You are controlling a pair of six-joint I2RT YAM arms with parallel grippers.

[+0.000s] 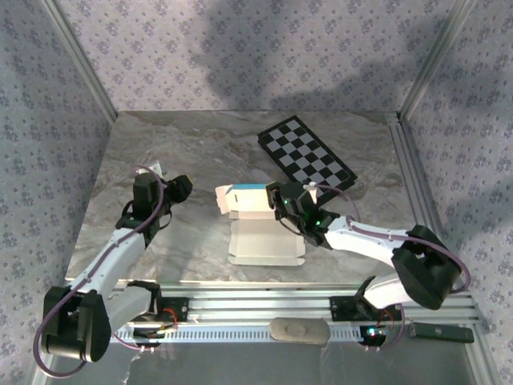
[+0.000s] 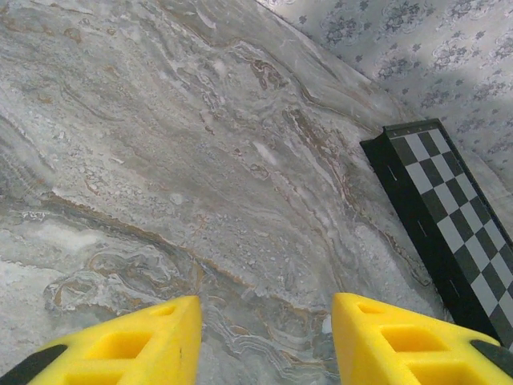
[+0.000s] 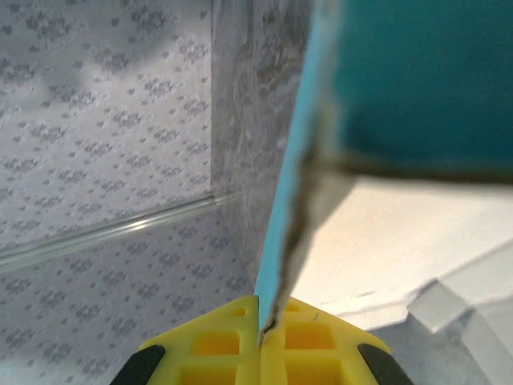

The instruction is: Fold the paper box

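The paper box (image 1: pixel 263 239) lies mid-table, its white panel flat, while a turquoise flap (image 1: pixel 244 192) stands raised at its far end. My right gripper (image 1: pixel 280 202) is at the flap's right end. In the right wrist view its yellow fingers (image 3: pixel 260 330) are shut on the thin edge of the cardboard, turquoise face (image 3: pixel 417 80) above and white face (image 3: pixel 401 241) to the right. My left gripper (image 1: pixel 181 186) hovers left of the box, apart from it. Its yellow fingers (image 2: pixel 267 337) stand apart with only bare marble table between them.
A black-and-white checkerboard (image 1: pixel 306 151) lies at the back right of the marble table (image 1: pixel 160 160), also seen as the checkerboard (image 2: pixel 449 224) from the left wrist. Patterned walls and aluminium posts (image 1: pixel 80 60) enclose the table. A slotted rail (image 1: pixel 240 309) runs along the near edge.
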